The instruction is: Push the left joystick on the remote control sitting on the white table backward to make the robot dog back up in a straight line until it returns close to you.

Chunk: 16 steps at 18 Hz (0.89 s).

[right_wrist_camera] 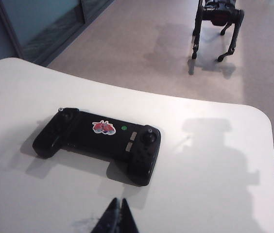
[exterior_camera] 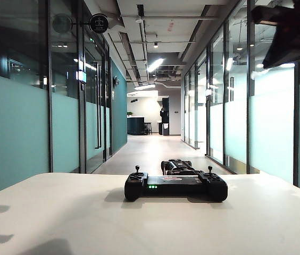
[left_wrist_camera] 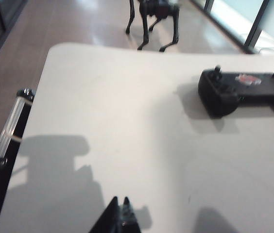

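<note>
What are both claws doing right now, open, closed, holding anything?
Left claw: closed, empty, above the white table.
Right claw: closed, empty, above the table short of the remote control.

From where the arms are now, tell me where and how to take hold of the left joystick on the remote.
Take the left joystick at its small round knob, from above, fingertips pinching front and back. It is a thin upright stick on the remote, which lies flat on the table. Both the left end effector and the right end effector hang well short.
</note>
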Tool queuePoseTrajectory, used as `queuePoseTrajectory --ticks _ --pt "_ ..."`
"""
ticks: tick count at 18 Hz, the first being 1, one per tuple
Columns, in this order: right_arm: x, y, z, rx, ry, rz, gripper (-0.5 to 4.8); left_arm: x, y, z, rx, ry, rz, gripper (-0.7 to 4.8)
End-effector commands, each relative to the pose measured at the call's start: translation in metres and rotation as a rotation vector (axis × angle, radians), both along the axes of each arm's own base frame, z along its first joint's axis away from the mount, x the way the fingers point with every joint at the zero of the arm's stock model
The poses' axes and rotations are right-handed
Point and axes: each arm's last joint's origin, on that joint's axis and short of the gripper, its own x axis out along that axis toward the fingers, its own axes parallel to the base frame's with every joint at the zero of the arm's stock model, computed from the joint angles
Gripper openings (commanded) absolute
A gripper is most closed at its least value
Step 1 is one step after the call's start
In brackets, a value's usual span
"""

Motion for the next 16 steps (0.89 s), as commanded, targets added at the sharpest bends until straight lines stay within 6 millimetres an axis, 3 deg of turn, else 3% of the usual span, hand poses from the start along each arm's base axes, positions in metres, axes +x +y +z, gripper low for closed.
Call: queuePoseTrajectory --ticks 1,9,16 --pt "-0.003 -0.001 0.002 -0.029 -0.012 0.014 -0.06 -0.002 0.0 -0.004 0.013 0.055 -0.004 -0.05" --pt "-0.031 -0.014 -0.015 -0.015 -0.037 0.024 -0.06 -0.002 0.0 -0.004 0.013 0.054 -0.003 -0.05" --pt "-0.067 -0.031 -0.046 0.02 -0.108 0.03 -0.06 -0.002 0.0 -0.004 0.013 0.054 -0.003 -0.05"
